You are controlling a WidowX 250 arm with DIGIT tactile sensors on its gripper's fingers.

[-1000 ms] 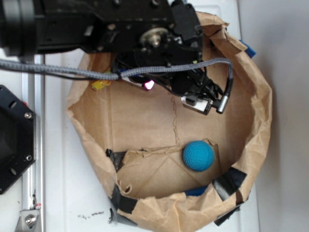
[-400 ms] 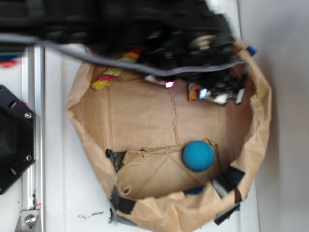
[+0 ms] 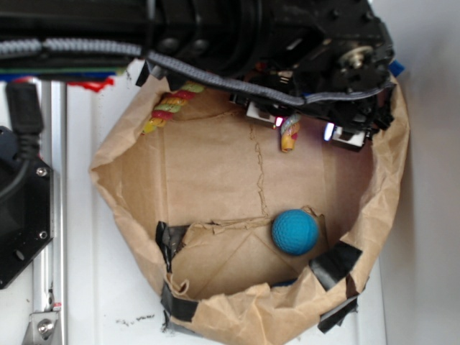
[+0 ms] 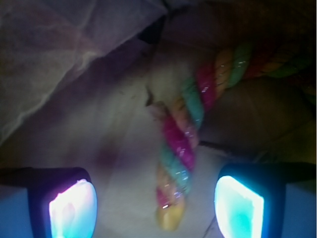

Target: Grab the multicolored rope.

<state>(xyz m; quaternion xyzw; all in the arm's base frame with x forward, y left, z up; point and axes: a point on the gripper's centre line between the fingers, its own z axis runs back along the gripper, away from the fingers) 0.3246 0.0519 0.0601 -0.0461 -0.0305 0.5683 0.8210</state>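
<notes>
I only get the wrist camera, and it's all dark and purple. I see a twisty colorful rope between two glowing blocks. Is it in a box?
Observer: It's in a brown paper bag with rolled-down sides.
Operator: Is the rope alone in there?
Observer: No, a teal dimpled ball sits near the opposite side.
Operator: Where's the rest of the rope?
Observer: The multicolored rope runs under the arm; its other end pokes out by the bag's far edge.
Operator: Did the gripper grab it?
Observer: Not yet. The gripper is open around one end.

Bright, sharp exterior; dim, soft wrist view with two glowing patches.
</notes>
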